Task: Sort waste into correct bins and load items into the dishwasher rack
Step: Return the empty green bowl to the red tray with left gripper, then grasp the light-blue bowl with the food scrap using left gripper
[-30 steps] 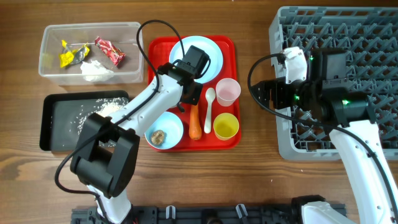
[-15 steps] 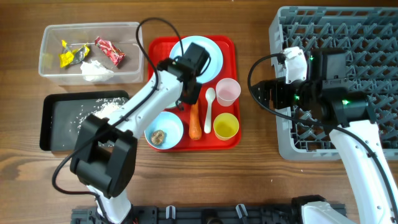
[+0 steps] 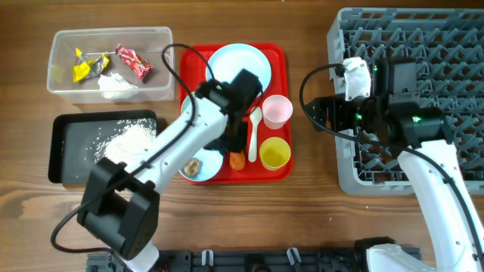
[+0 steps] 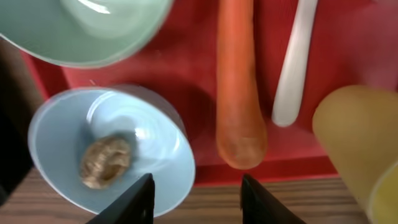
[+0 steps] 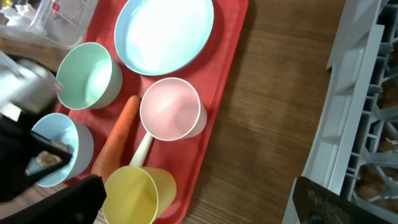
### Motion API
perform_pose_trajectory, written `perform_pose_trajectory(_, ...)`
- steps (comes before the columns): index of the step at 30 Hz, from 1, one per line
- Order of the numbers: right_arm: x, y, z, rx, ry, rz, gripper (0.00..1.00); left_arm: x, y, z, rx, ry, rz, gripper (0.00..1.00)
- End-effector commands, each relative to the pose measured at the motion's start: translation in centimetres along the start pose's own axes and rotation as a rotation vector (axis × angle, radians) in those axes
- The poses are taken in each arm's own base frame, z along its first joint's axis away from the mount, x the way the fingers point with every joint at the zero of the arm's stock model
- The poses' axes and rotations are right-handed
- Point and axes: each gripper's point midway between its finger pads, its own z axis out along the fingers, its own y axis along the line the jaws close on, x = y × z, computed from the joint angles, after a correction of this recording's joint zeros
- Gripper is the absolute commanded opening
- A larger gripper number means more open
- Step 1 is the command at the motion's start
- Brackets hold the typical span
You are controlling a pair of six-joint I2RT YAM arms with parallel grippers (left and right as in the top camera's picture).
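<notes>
Two arms up, left one nearer: left gripper low over red tray, jaws apart, holding nothing. Carrot on tray just ahead of fingertips, between bowl and spoon. Long axis runs straight away from hand, jaws crosswise to it, good. Gap sits bowl-side; you likely need nudge toward spoon. Right gripper spread wide, empty, by rack, well apart

The left arm and right arm have white links, black joints, black cables (green lights on the right).
</notes>
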Motion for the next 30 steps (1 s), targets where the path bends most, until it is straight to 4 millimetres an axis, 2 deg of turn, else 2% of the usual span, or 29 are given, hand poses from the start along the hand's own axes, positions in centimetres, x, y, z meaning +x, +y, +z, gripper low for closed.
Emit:
perform_pose_trajectory(1,-0.3,-0.2,0.2,0.008,0.005,0.009,1.0,2.1,-0.3,2.1,-0.009,0.056,-0.041,0.45)
perform_pose_trajectory(7,-0.2,-0.3,0.3,0.008,0.007,0.009,1.0,2.8,0.2,4.4,-0.019,0.064,-0.069,0.42)
perform_pose_trajectory(10,-0.3,-0.3,0.3,0.008,0.006,0.009,1.0,3.2,0.4,5.7,-0.023,0.068,-0.095,0.28)
perform_pose_trajectory(14,-0.3,-0.3,0.3,0.009,0.006,0.009,1.0,3.1,0.6,5.8,-0.029,0.06,-0.094,0.15)
perform_pose_trajectory(17,-0.2,-0.3,0.3,0.009,0.007,0.009,1.0,2.8,1.4,6.1,-0.073,0.033,-0.115,0.12)
perform_pose_trajectory(20,-0.2,-0.3,0.3,0.009,0.007,0.01,1.0,3.1,1.5,6.4,-0.077,0.038,-0.115,0.04)
perform_pose_trajectory(23,-0.2,-0.3,0.3,0.008,0.007,0.01,1.0,3.1,1.6,6.4,-0.077,0.04,-0.114,0.04)
perform_pose_trajectory(24,-0.2,-0.3,0.3,0.008,0.007,0.01,1.0,3.3,1.6,6.2,-0.077,0.047,-0.114,0.04)
perform_pose_trajectory(26,-0.2,-0.3,0.3,0.008,0.007,0.009,1.0,3.5,1.2,4.4,-0.059,0.067,-0.114,0.04)
perform_pose_trajectory(30,-0.3,-0.3,0.3,0.009,0.005,0.009,1.0,2.1,0.9,-0.3,-0.005,-0.02,-0.102,0.04)
